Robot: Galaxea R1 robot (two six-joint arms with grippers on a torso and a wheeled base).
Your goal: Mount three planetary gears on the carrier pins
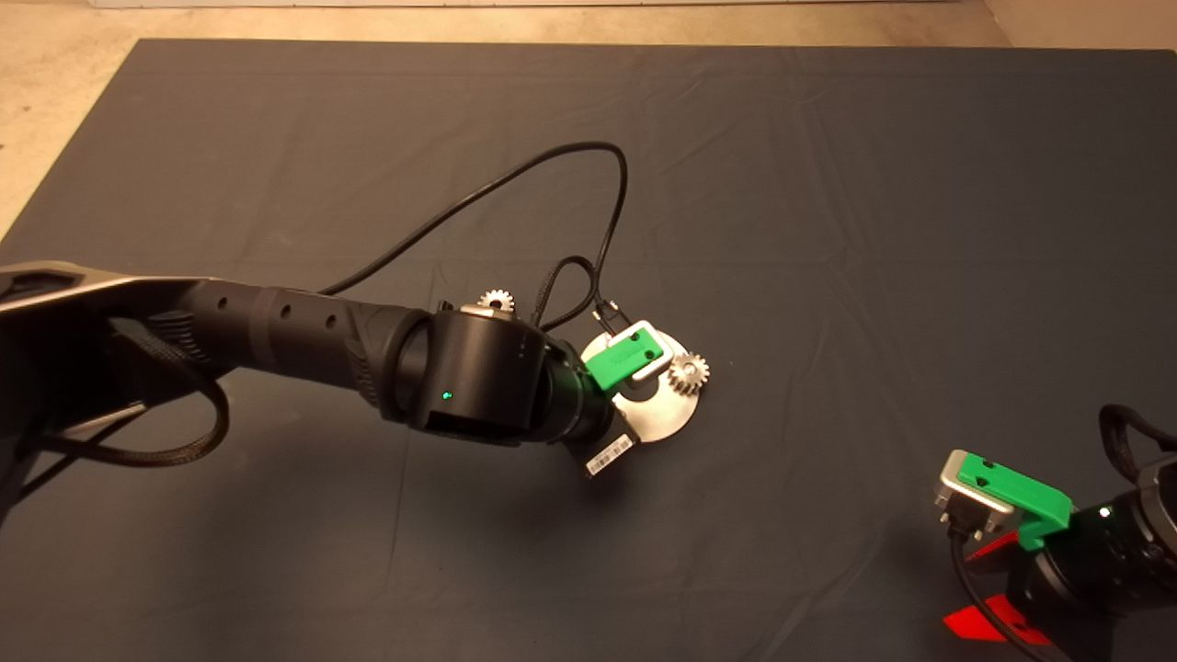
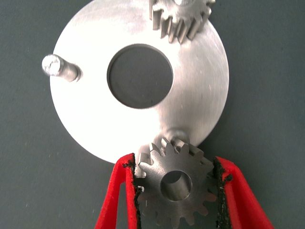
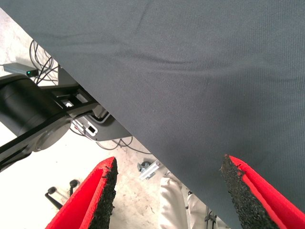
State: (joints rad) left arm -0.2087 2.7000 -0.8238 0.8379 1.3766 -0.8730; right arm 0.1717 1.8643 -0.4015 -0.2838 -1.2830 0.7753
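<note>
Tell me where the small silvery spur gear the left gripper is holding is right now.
In the left wrist view, the small silvery spur gear sits clamped between the left gripper's red fingers, at the rim of the shiny round metal disc, beside a carrier pin.

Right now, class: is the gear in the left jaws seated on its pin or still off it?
Off. The held gear shows an empty bore, beside the disc edge.

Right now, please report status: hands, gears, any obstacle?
Left hand shut on second gear, over a pin at disc edge. One gear seated, one gear on mat. Right hand open, parked. No obstacle seen.
</note>
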